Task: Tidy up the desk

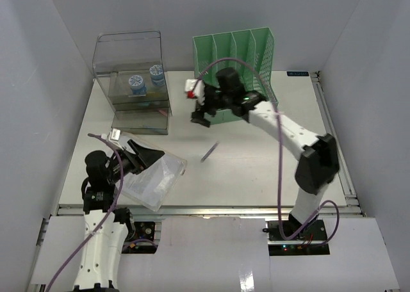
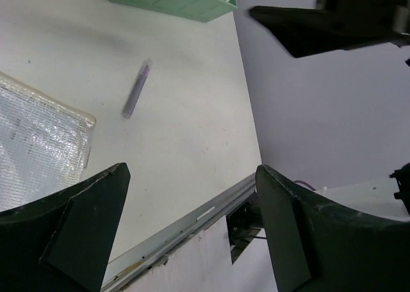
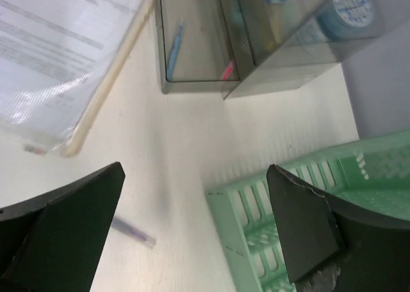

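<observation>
The desk (image 1: 256, 177) was a large flat white rectangle lying beneath both arms, its long axis running left to right, with a metal rail (image 1: 211, 209) along the near long edge. At the near left the left gripper (image 1: 142, 153) hung over a clear mesh pouch (image 1: 157, 183), its jaws spread and empty. A purple pen (image 1: 209, 152) lay mid-desk, and the right arm stretched far and leftward, the right gripper (image 1: 197, 105) spread wide and empty before the green file rack (image 1: 237, 48).
</observation>
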`<state>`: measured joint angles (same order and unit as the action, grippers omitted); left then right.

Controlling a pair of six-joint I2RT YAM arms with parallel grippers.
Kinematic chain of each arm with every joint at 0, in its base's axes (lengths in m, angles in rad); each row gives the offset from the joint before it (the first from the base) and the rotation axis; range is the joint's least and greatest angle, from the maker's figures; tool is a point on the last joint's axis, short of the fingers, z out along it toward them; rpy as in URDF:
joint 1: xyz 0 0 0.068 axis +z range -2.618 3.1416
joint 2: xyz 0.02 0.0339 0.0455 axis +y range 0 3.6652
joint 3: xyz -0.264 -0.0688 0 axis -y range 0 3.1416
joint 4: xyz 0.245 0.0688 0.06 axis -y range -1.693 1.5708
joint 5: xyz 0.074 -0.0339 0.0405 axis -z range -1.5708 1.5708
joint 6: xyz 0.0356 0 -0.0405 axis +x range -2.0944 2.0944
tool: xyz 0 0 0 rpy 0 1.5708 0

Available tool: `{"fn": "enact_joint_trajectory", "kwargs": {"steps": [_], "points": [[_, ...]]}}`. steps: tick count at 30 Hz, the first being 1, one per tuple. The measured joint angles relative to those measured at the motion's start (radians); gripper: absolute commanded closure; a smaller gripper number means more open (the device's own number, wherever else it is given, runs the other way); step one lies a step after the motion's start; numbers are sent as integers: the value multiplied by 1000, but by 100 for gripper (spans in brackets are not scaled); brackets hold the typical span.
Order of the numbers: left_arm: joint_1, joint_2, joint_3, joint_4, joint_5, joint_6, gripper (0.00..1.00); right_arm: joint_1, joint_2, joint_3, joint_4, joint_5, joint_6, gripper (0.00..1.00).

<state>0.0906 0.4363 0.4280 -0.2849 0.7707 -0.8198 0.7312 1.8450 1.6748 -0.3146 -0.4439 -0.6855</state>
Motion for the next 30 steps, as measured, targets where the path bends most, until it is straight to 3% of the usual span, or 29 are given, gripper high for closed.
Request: {"fn": "enact_joint_trajectory", "kwargs": {"steps": [3, 5, 8, 10, 14, 17, 23, 30], "points": [[-91, 111, 2, 84, -36, -3, 10, -203, -246, -199, -8, -183, 15, 0], [-285, 245, 31, 127, -131, 9, 10, -349, -392, -354, -17, -278, 24, 0], [-612, 501, 152, 169, -252, 60, 13, -470, -512, -555, -52, -374, 34, 0], [-713, 694, 264, 162, -328, 129, 14, -533, -556, -675, -71, -433, 49, 0], [-774, 1053, 504, 113, -511, 285, 15, -675, -649, -841, -118, -509, 82, 1], [-789, 1206, 601, 63, -626, 393, 21, -745, -749, -902, -116, -548, 91, 2], [-805, 1390, 751, -8, -784, 541, 34, -807, -849, -953, -86, -605, 101, 2], [-832, 1510, 864, -39, -839, 601, 48, -849, -840, -968, -77, -632, 103, 2]]}}
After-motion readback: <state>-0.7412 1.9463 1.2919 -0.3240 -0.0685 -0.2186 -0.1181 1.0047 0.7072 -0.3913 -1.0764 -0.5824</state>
